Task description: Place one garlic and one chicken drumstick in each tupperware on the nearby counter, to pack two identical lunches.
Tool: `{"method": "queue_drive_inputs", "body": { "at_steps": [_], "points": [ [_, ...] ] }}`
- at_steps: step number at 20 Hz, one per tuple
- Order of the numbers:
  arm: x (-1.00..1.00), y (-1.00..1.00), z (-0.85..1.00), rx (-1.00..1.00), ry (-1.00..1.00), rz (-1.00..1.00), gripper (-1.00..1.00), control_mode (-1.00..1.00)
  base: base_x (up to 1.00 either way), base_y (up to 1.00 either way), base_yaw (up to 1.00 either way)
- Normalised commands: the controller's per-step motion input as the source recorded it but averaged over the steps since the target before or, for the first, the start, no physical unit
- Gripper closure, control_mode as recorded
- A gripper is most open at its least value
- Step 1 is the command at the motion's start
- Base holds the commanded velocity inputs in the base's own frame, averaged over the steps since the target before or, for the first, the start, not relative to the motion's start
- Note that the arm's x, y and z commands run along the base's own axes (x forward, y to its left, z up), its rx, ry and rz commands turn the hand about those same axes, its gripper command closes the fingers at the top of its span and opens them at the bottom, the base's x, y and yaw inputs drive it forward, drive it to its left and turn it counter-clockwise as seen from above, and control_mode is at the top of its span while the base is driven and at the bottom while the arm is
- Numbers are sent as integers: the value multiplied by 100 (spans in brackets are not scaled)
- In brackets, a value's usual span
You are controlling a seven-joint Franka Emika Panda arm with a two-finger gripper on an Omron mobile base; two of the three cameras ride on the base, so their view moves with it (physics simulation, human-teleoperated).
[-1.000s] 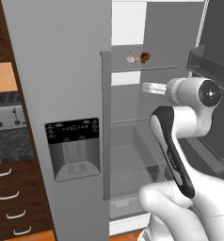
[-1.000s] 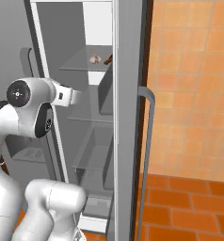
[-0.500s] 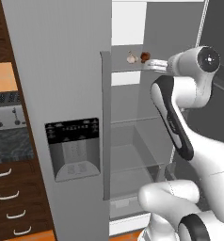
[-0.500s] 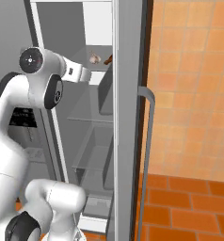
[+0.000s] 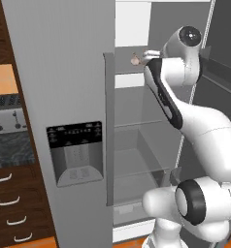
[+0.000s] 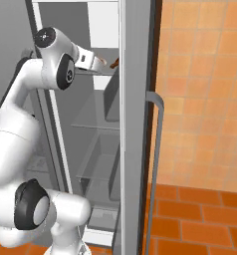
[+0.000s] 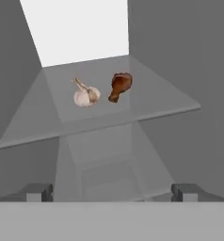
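On the fridge's upper glass shelf (image 7: 147, 106) lie a white garlic (image 7: 85, 95) and, close to its right, a brown chicken drumstick (image 7: 120, 85). My gripper (image 7: 111, 193) hangs open just short of the shelf's front edge, level with it, with nothing between its fingers. From the left base view the gripper (image 5: 145, 54) sits just right of the garlic (image 5: 135, 60). In the right base view the gripper (image 6: 103, 63) points at the drumstick (image 6: 115, 62). The speckled counter (image 5: 10, 147) is at the far left. The tupperware is out of view.
The fridge's grey left door (image 5: 64, 121) with its dispenser panel stands shut beside the open compartment. The right door (image 6: 138, 124) with a long handle is swung open. Lower glass shelves and a drawer (image 5: 137, 164) sit beneath. A toaster (image 5: 1, 120) stands on the counter.
The arm has risen and reached forward from the shelf below up to the top shelf. The jaws stayed open. Garlic and drumstick have not moved.
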Motion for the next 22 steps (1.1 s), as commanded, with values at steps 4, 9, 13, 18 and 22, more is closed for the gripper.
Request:
{"method": "queue_drive_inputs", "body": {
  "at_steps": [4, 9, 13, 18, 22],
  "points": [
    [96, -2, -36, 0, 7, -6, -100, -100, 0, 0, 0],
    [97, -17, -29, 0, 5, -7, -100, -100, 0, 0, 0],
    [73, -39, -1, 0, 6, -6, -100, -100, 0, 0, 0],
    [80, -25, -3, 0, 7, -2, -100, -100, 0, 0, 0],
    [81, -12, -13, 0, 7, 0, -100, -100, 0, 0, 0]
  ]
}}
